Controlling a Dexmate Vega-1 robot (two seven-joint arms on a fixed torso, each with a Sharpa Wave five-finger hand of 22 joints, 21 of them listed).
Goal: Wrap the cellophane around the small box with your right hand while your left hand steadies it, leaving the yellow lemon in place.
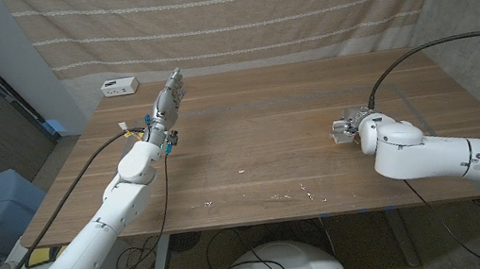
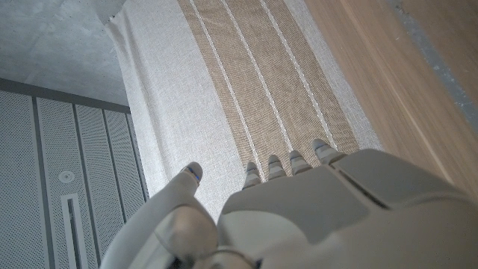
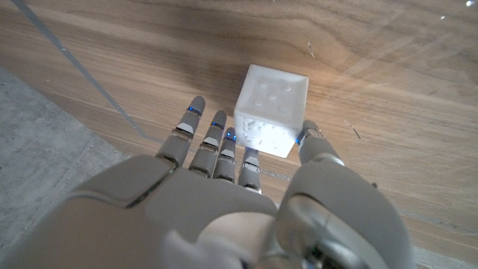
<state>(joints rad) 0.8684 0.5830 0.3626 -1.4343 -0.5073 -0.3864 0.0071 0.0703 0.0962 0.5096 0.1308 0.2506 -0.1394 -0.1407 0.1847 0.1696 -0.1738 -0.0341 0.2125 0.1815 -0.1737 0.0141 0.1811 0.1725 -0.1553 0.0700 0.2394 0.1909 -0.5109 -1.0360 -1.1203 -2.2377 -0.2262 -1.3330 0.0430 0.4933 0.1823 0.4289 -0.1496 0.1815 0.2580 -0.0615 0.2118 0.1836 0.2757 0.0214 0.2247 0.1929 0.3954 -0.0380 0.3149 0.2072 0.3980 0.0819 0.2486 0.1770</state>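
Right arm enters from the lower right of the head view. Right hand [image 1: 348, 128] sits right of centre on the wooden table [image 1: 263, 160]. In the right wrist view the right hand [image 3: 246, 161] has the small box [image 3: 272, 109], a white dotted cube, between thumb on one side and fingertips [image 3: 229, 136] on the other. The pads look to be touching or just short of the box faces; I can't tell from this angle whether it is really pinched or only bracketed. I read it as positioning to hold or turn the box.

Cellophane: a faint clear edge and glare streaks cross the wood in the right wrist view, near the box, so it's probably a transparent sheet lying under or beside it. Too faint to say where its borders are. No lemon that I can pick out.

Left arm runs up from the lower left. Left hand [image 1: 168, 100] is up in the upper left of the head view, fingers straight and together, pointing at the far table edge, holding nothing. In the left wrist view the left hand [image 2: 284, 202] shows the same: fingers extended, apart from the thumb, facing the striped curtain [image 2: 246, 82]. It is well apart from the box, so it's not steadying anything yet; it needs to cross the table first.

Furthest back: a small white device [image 1: 119, 87] on the far left corner of the table, then the curtain.

Judgement: the wrap hasn't started.
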